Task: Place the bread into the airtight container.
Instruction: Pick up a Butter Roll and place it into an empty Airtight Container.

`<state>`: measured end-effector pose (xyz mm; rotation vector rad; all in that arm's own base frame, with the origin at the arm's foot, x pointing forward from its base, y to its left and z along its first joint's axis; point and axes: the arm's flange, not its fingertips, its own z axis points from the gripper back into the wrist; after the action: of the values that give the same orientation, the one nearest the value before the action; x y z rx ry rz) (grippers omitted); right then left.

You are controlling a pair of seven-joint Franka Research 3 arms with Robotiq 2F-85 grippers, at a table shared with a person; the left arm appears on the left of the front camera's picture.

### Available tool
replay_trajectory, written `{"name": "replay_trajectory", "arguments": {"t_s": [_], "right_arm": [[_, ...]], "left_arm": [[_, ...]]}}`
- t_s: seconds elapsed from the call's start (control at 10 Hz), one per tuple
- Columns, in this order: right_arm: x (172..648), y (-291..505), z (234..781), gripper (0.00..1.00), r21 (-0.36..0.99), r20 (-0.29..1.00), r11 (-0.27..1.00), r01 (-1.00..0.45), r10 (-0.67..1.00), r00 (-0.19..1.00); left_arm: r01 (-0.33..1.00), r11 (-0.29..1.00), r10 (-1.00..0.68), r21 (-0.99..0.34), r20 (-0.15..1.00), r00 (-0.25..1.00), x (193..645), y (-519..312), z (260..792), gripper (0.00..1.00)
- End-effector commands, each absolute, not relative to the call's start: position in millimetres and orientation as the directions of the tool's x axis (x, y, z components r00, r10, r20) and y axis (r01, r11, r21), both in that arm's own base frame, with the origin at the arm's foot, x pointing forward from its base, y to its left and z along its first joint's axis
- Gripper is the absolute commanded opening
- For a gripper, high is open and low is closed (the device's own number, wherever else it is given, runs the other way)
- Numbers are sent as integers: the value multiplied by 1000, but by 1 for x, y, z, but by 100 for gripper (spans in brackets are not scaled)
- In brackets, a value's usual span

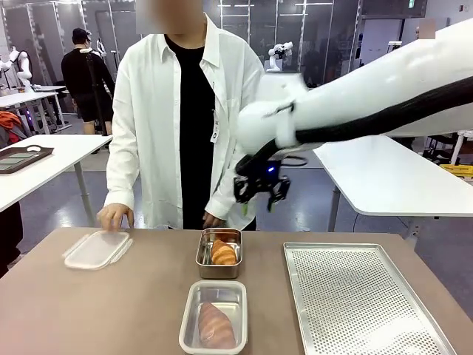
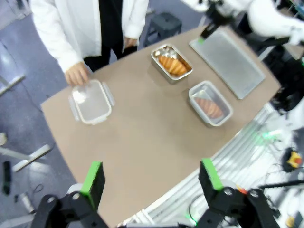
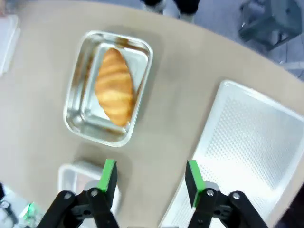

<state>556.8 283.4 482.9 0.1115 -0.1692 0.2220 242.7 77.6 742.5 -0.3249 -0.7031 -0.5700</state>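
A golden croissant (image 1: 223,253) (image 3: 114,86) lies in a small steel tin (image 1: 202,255) (image 3: 76,95) at the table's far middle. In front of it stands a clear airtight container (image 1: 189,314) (image 2: 228,107) with a brown piece of bread (image 1: 215,324) (image 2: 208,107) inside. Its lid (image 1: 96,249) (image 2: 90,100) lies at the far left, under the person's hand (image 1: 114,216). My right gripper (image 1: 262,191) (image 3: 151,176) hangs open and holds nothing, well above the tin. My left gripper (image 2: 152,179) is open too, high over the table's near edge.
A perforated metal tray (image 1: 362,299) (image 3: 247,142) takes up the table's right side. The person in a white shirt stands at the far edge behind the tin. Bare tabletop lies at the near left.
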Motion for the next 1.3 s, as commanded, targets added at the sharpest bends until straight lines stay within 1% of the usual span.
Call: {"name": "replay_trajectory", "arguments": {"t_s": [0.0,0.1,0.2,0.3,0.4,0.5,0.7,0.8,0.9,1.0,1.1,1.2], "right_arm": [[502,212,516,73,169,209,941,-294,258,943],[482,175,537,73,192,225,926,-325,281,933],[462,136,556,73,194,224,926,-323,279,934],[436,91,577,73,223,216,923,-313,267,939],[412,54,591,73,231,272,923,-309,244,931],[388,19,601,73,248,347,927,-282,187,919],[353,-43,603,73,317,413,915,-251,104,905],[342,-63,598,73,310,441,919,-245,90,893],[330,-76,592,73,267,480,924,-274,119,869],[315,-84,586,73,218,533,916,-336,177,827],[304,-90,581,73,180,600,880,-440,256,758],[302,-93,575,73,209,608,872,-443,239,757]], "left_arm": [[603,793,-395,-84,683,614,242,78,744,100],[603,793,-395,-84,683,614,242,78,744,100],[603,793,-395,-84,683,614,242,78,744,100],[603,793,-395,-84,683,614,242,78,744,100],[603,793,-395,-84,683,614,242,78,744,100],[603,793,-395,-84,683,614,242,78,744,100],[603,793,-395,-84,683,614,242,78,744,100],[603,793,-395,-84,683,614,242,78,744,100],[603,793,-395,-84,683,614,242,78,744,100],[603,793,-395,-84,683,614,242,78,744,100],[603,793,-395,-84,683,614,242,78,744,100],[603,793,-395,-84,683,614,242,78,744,100]]}}
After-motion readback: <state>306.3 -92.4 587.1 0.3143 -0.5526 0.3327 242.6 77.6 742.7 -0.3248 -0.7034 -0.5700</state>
